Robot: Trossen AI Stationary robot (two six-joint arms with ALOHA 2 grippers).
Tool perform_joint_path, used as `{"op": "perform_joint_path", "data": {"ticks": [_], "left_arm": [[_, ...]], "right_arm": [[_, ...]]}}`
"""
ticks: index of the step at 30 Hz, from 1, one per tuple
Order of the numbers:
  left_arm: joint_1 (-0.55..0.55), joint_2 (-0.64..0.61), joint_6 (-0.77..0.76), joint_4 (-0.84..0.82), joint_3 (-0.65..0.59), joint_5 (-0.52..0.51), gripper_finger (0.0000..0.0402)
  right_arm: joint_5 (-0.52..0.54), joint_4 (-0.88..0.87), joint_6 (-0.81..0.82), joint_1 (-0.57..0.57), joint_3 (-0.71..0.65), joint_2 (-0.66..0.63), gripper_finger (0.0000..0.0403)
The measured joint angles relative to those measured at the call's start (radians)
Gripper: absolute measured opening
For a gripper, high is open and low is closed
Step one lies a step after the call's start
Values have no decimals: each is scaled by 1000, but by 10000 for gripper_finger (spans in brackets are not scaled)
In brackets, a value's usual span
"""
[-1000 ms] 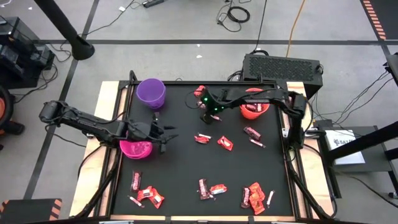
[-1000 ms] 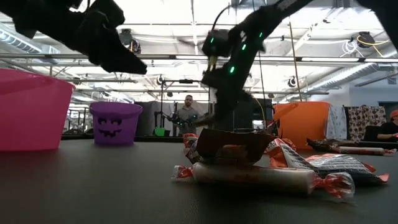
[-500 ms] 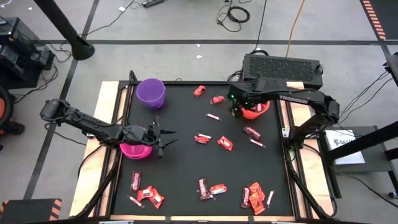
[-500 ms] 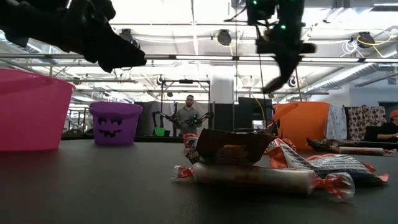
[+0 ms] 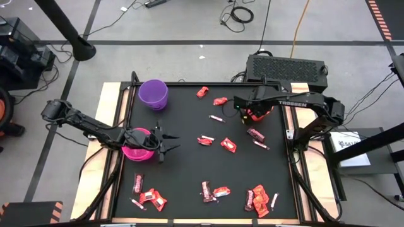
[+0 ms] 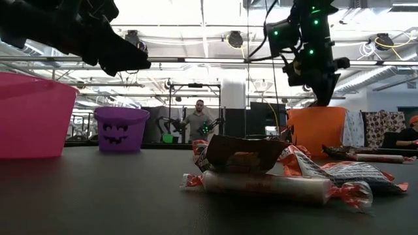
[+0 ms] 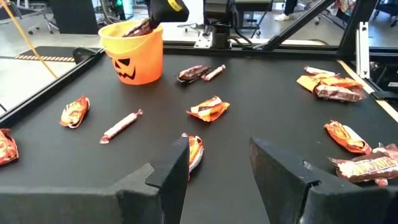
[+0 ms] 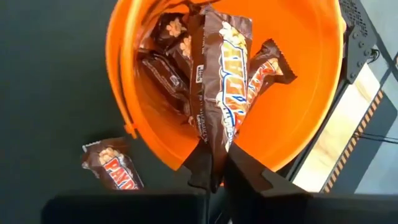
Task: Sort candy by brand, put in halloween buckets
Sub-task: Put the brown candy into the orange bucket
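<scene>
Hovering over the round orange plastic bucket (image 8: 298,93) at the table's 1 o'clock, the right gripper (image 8: 219,163) pinches a dark brown wrapped candy bar (image 8: 221,81), which hangs into the pail above other bars. Left gripper (image 7: 219,163), jaws wide and empty, sits by the magenta-pink plastic bucket (image 5: 134,151) at 9 o'clock. Purple plastic bucket (image 5: 153,93) at 11 o'clock. Loose red wrapped candies (image 5: 228,145), probably mixed brands, lie mid-table.

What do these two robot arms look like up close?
Both are slim, dark, jointed arms. The right arm carries white lettering along one segment and small green lights near its wrist. The left gripper ends in two flat, matte black fingers. The right gripper has the same dark fingers.
</scene>
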Motion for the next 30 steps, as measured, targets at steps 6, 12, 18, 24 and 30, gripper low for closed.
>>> {"op": "perform_joint_path", "data": {"ticks": [6, 12, 18, 24, 30], "left_arm": [[0, 0, 1, 0, 0, 0, 176], [0, 0, 24, -5, 0, 0, 176], [0, 0, 24, -32, 0, 0, 176], [0, 0, 25, -46, 1, 0, 176], [0, 0, 24, -48, 1, 7, 176]], "right_arm": [[2, -5, -22, -13, 11, 0, 74], [2, -13, -73, -13, 76, 0, 119], [-97, 1, -74, 12, 172, 0, 141], [-243, 179, -132, 132, 186, 0, 140], [-385, 480, -328, 351, 135, -1, 141]]}}
